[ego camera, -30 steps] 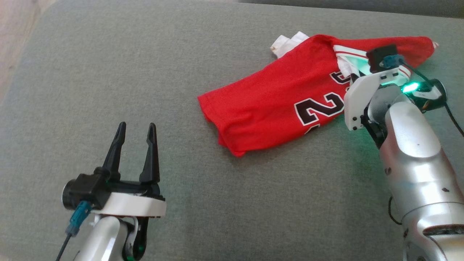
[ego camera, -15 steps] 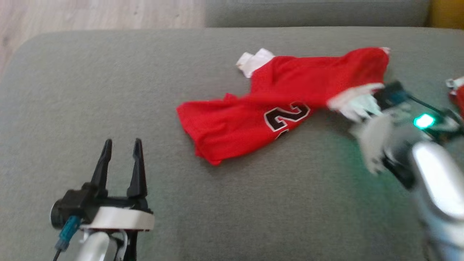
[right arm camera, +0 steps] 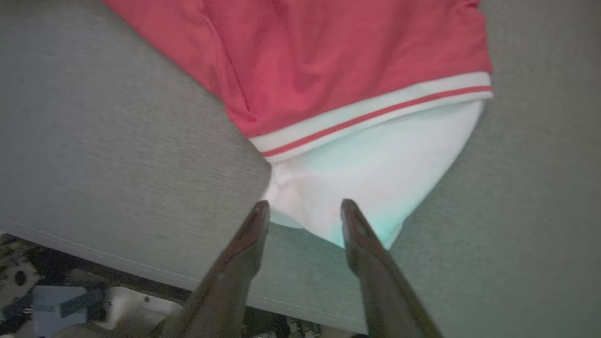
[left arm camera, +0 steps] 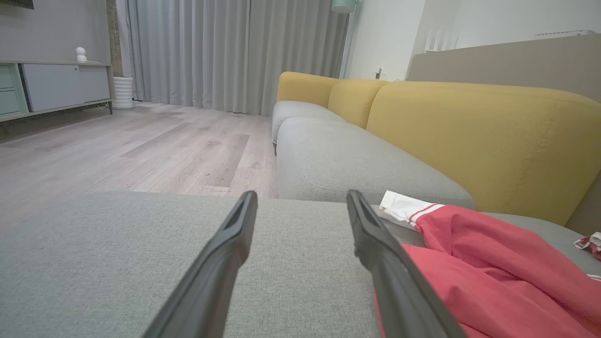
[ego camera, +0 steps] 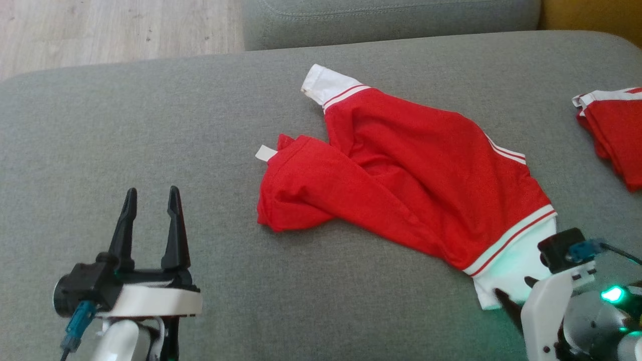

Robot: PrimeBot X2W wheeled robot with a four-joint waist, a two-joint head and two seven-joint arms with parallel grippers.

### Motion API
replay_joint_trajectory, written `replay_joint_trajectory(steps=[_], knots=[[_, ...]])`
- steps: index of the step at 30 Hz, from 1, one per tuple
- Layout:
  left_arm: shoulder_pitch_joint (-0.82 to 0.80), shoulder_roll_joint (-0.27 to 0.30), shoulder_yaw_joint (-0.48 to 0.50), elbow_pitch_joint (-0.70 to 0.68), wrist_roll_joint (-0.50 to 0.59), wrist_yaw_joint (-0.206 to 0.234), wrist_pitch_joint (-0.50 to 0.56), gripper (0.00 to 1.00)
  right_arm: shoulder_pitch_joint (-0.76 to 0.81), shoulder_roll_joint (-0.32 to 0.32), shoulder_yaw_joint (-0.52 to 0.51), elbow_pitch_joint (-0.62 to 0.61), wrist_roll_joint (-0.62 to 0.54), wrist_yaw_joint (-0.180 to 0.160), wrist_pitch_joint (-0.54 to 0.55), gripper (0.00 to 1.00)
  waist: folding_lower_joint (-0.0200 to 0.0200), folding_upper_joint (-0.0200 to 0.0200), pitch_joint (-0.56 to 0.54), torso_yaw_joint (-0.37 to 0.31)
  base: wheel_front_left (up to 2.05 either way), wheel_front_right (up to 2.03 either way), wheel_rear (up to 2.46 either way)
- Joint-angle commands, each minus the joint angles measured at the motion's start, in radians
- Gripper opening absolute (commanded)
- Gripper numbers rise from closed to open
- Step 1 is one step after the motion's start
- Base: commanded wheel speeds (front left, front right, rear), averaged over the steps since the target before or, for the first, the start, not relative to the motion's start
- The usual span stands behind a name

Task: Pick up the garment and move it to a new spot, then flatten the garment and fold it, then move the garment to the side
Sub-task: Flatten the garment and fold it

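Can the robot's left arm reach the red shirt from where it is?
Probably yes. The left tool stands open, and bare grey cushion lies between it and the red shirt, whose bunched edge is nearest; nothing blocks the way.

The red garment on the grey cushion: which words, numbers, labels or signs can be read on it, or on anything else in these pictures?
No text can be read in any view.
On the red garment: no word or number shows on the side facing up, only white and red stripes.
On the small white tag at its edge: too small to read.
On the second red garment: stripes only, no text.
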Motion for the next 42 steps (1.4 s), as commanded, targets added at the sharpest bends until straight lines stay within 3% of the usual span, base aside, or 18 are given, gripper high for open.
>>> replay_joint_trajectory(steps=[1,5,10,18,19,27,34,35,36,39,42], knots=[[-0.016,0.022,0.035,-0.039,-0.006,0.006,-0.004,1.00,-0.016,0.013,-0.006,-0.068,0.040,0.007,-0.001,1.00,0.0001,-0.0001,-0.002,0.004,0.00,0.00,0.00],[-0.013,0.021,0.024,-0.046,-0.005,0.006,0.003,1.00,-0.042,0.113,-0.029,-0.130,0.169,0.007,-0.030,1.00,0.0001,-0.0001,-0.008,0.018,0.00,0.00,0.00],[-0.013,0.019,0.015,-0.060,-0.005,0.011,0.008,1.00,-0.221,0.134,-0.026,-0.096,0.132,0.007,-0.144,1.00,0.0001,-0.0001,0.004,0.035,0.00,0.00,0.00],[-0.067,0.005,-0.024,-0.067,0.009,-0.001,0.019,1.00,-0.630,0.115,0.122,0.348,0.029,0.007,-0.298,1.00,0.0001,-0.0001,0.061,0.121,0.00,0.00,0.00],[-0.067,0.005,-0.024,-0.067,0.009,-0.001,0.019,1.00,-0.630,0.115,0.122,0.348,0.029,0.007,-0.298,1.00,0.0001,-0.0001,0.061,0.121,0.00,0.00,0.00],[-0.133,-0.026,-0.098,-0.040,0.031,-0.037,0.029,1.00,-0.860,0.088,0.163,0.778,-0.038,0.007,-0.358,1.00,0.0001,-0.0001,0.115,0.252,0.00,0.00,0.00],[-0.172,-0.055,-0.137,-0.008,0.036,-0.062,0.020,1.00,-0.956,0.061,0.151,1.003,-0.050,0.007,-0.341,0.98,0.0001,-0.0001,0.160,0.329,0.00,0.00,0.00],[-0.176,-0.059,-0.141,-0.003,0.037,-0.065,0.018,1.00,-0.967,0.059,0.145,1.024,-0.050,0.007,-0.341,0.45,0.0001,-0.0001,0.166,0.336,0.00,0.00,0.00],[-0.180,-0.063,-0.144,0.002,0.037,-0.067,0.016,1.00,-0.978,0.056,0.140,1.040,-0.054,0.007,-0.347,0.00,0.0001,-0.0001,0.170,0.342,0.00,0.00,0.00],[-0.188,-0.072,-0.149,0.016,0.038,-0.071,0.009,1.00,-1.011,0.043,0.083,1.088,-0.090,0.007,-0.386,0.00,0.0001,-0.0001,0.181,0.354,0.00,0.00,0.00],[-0.196,-0.079,-0.148,0.031,0.039,-0.076,0.002,1.00,-1.054,0.049,-0.070,1.133,-0.169,0.007,-0.495,0.00,0.0001,-0.0001,0.190,0.361,0.00,0.00,0.00]])
